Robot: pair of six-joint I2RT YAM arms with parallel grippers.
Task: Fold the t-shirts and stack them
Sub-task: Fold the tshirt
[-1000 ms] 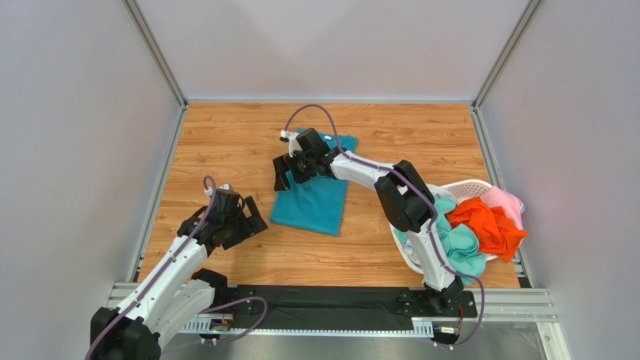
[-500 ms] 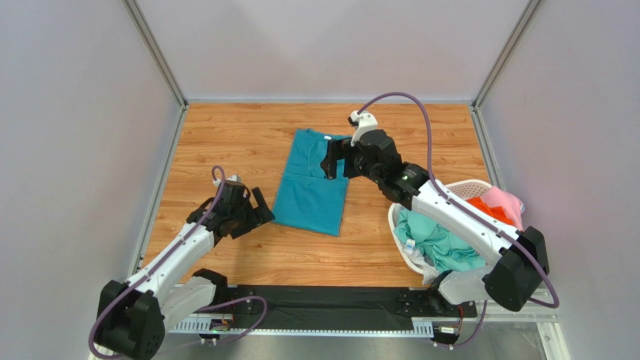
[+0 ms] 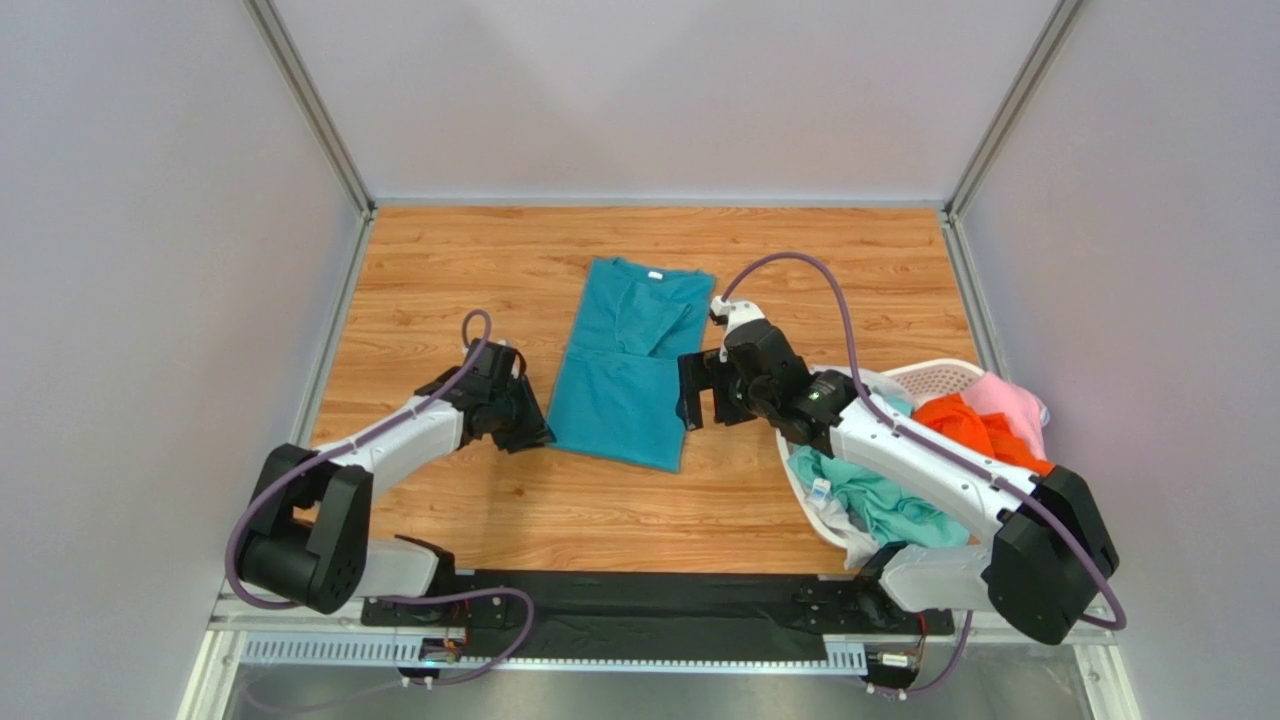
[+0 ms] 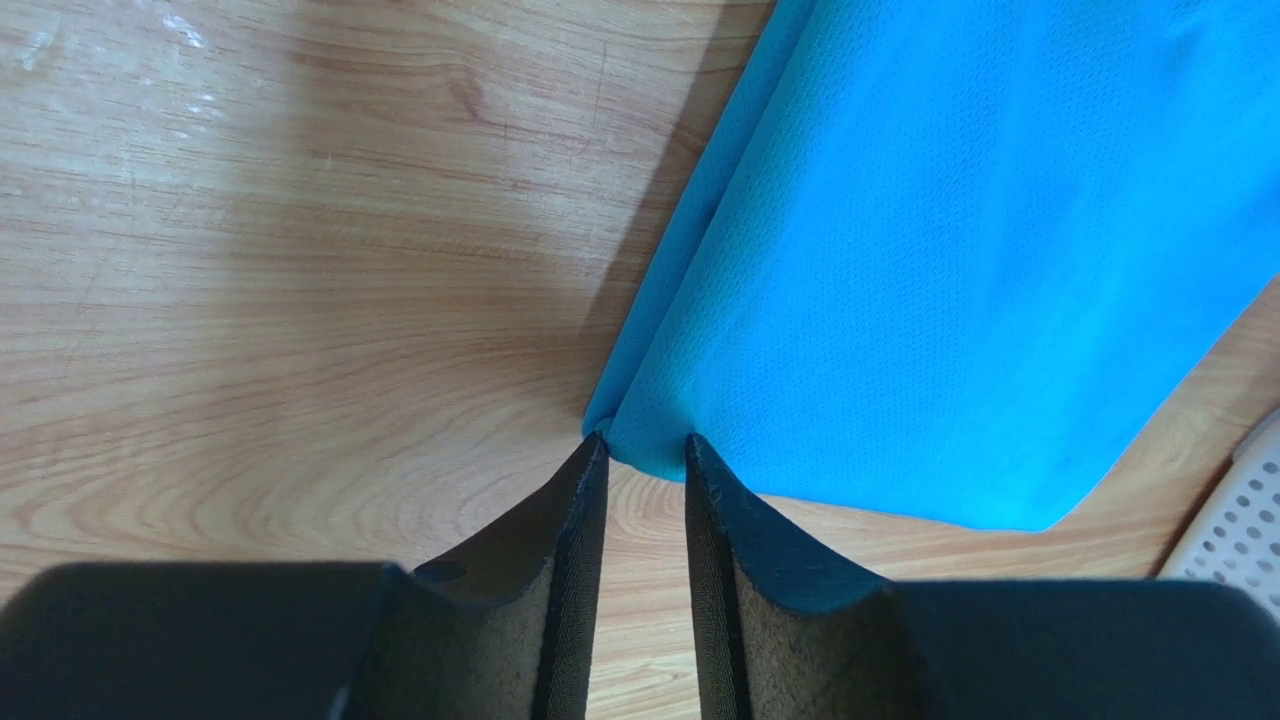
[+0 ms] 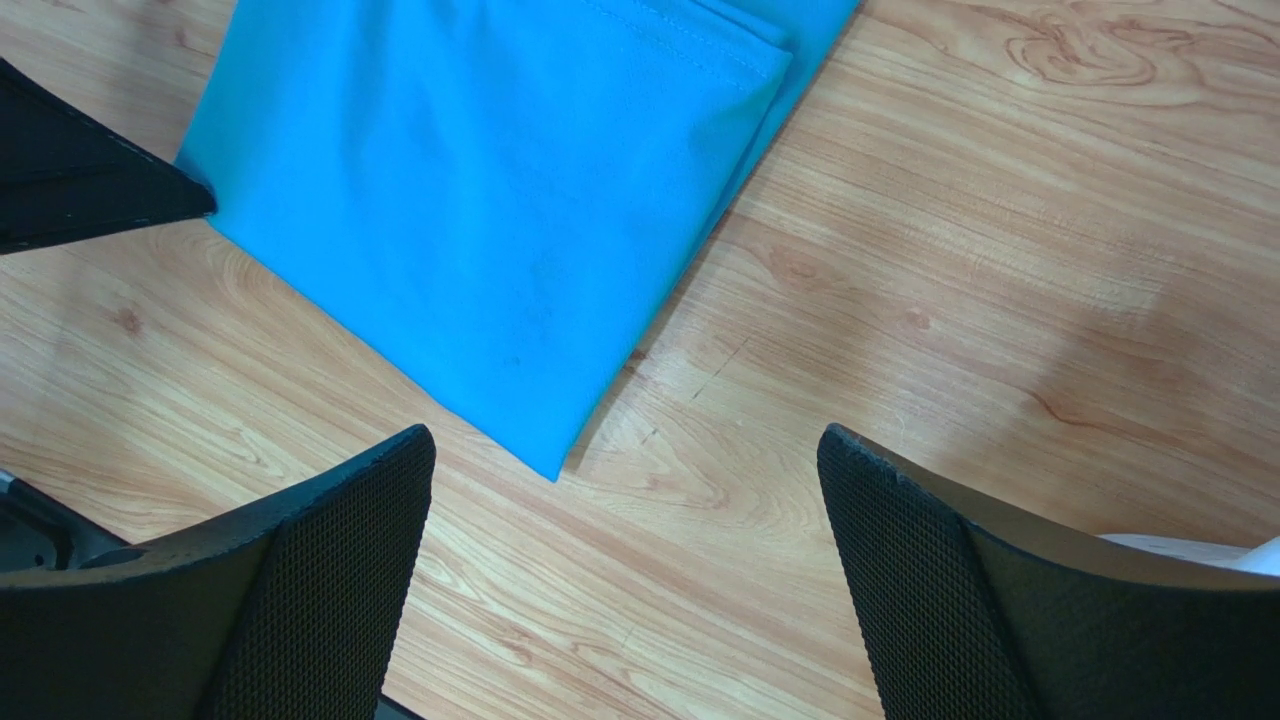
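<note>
A teal t-shirt [image 3: 624, 368] lies flat near the middle of the wooden bench [image 3: 451, 270]. It is folded into a long panel, with its collar toward 12 o'clock and its hem toward 6 o'clock. A sleeve is tucked across the upper half.

The left arm [image 3: 398, 438] reaches in from 7 o'clock, and its jaws meet the shirt at the hem corner on the 8 o'clock side. In the left wrist view the two dark fingers [image 4: 564, 570] stand only a narrow slot apart, and bench wood shows through the slot. Their tips sit on either side of the cloth's corner [image 4: 639, 443]. They do not have any cloth pinched yet.

The right arm [image 3: 902, 443] comes from 5 o'clock, with its jaws just beside the shirt's long edge on the 3 o'clock side. They are spread wide and hold nothing. In the right wrist view the fingers [image 5: 323, 570] frame bare wood, and the shirt [image 5: 496, 180] lies toward 11 o'clock. Its nearer hem corner points down between them without touching either one. At 9 o'clock in that view a dark fingertip [image 5: 90, 180] of the left arm touches the far hem corner.

A white perforated basket [image 3: 939, 372] sits at 4 o'clock on the bench, partly under the right arm. It holds a mint green t-shirt [image 3: 879, 503], an orange t-shirt [image 3: 977, 428] and a pink t-shirt [image 3: 1010, 402], all crumpled together.
</note>
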